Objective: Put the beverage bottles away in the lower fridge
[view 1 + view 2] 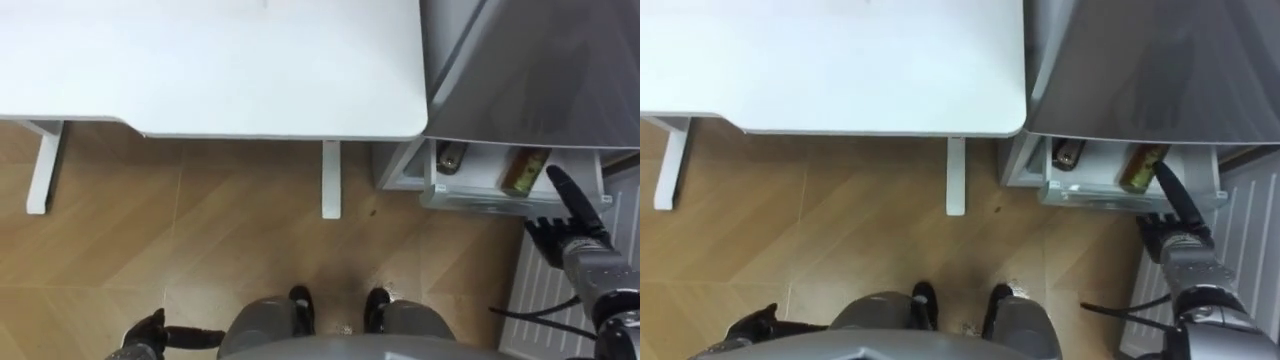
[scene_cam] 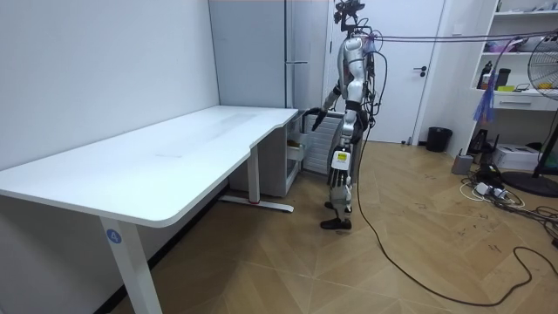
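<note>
The grey fridge [image 1: 530, 70] stands at the right end of the white desk. Its lower drawer [image 1: 510, 198] is pulled out, and two drinks lie in it: a dark bottle [image 1: 450, 157] on the left and a golden-brown one [image 1: 525, 170] on the right. My right hand [image 1: 565, 238] is open just in front of the drawer, fingers straight, one fingertip reaching up to the drawer's front rim near the golden drink; it holds nothing. My left hand [image 1: 145, 335] hangs low at my left side. In the room view I stand upright facing the fridge [image 2: 261, 52], right arm stretched toward it.
The white desk [image 1: 200, 60] fills the space to my left, with a leg [image 1: 331, 180] close to the fridge. A white ribbed panel [image 1: 545, 290] stands at my right. Wooden floor lies open behind me, with a bin [image 2: 438, 139] and a shelf [image 2: 514, 87] farther off.
</note>
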{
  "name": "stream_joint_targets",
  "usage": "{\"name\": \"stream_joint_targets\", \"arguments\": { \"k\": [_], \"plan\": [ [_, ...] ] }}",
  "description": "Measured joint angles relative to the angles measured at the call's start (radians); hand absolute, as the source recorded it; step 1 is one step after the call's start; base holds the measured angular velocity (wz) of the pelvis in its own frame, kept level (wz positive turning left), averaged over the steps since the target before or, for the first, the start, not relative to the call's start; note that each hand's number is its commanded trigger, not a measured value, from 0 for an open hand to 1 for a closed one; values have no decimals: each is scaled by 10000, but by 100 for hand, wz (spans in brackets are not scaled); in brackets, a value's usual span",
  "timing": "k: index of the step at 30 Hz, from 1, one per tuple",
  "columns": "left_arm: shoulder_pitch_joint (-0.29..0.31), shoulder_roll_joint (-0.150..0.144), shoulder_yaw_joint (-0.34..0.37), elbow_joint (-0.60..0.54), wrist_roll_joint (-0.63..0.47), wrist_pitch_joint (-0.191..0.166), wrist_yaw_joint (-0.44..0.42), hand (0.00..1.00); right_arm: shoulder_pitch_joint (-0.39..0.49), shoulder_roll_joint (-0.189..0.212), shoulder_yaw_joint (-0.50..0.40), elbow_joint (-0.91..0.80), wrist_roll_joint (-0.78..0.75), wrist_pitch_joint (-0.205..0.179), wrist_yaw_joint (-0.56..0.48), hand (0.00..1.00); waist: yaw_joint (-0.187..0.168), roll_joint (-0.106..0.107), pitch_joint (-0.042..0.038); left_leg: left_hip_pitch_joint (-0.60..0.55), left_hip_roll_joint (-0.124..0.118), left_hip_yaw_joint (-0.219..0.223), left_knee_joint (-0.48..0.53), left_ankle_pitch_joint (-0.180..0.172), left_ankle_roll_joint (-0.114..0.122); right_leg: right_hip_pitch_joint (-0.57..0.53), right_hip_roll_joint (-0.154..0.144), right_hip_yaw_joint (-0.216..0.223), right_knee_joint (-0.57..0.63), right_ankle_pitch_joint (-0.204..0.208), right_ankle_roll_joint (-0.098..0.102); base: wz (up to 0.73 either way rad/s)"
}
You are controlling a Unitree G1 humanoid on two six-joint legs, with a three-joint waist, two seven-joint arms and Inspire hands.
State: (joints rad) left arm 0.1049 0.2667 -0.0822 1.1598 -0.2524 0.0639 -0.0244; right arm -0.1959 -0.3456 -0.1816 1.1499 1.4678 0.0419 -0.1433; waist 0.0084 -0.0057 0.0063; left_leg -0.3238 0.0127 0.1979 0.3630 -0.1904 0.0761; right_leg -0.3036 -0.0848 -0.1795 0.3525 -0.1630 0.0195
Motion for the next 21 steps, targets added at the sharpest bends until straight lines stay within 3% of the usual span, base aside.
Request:
{"name": "stream_joint_targets", "arguments": {
  "k": [8, 13, 21],
  "plan": [
    [-11, -28, -2, 28, -49, 25, 227, 0, -204, 5, -8, 312, 349, -24, -206, 0, 28, 161, 112, -302, -1, 23, -31, -10, 3, -357, 2, 67, 130, -8, -5, 0],
    [-11, -42, -52, 38, -184, 87, 217, 0, -335, 29, -9, 950, 512, -22, -169, 0, 37, 181, 115, -395, -3, 24, -20, -8, 3, -450, 8, 77, 113, -11, -9, 0],
    [-82, -72, 17, 69, -76, 209, 107, 0, -302, 551, -770, 1156, 661, -27, 312, 0, 0, 231, 120, -403, 8, 29, -11, -8, 2, -477, 29, 134, 157, -10, -11, 0]
  ]
}}
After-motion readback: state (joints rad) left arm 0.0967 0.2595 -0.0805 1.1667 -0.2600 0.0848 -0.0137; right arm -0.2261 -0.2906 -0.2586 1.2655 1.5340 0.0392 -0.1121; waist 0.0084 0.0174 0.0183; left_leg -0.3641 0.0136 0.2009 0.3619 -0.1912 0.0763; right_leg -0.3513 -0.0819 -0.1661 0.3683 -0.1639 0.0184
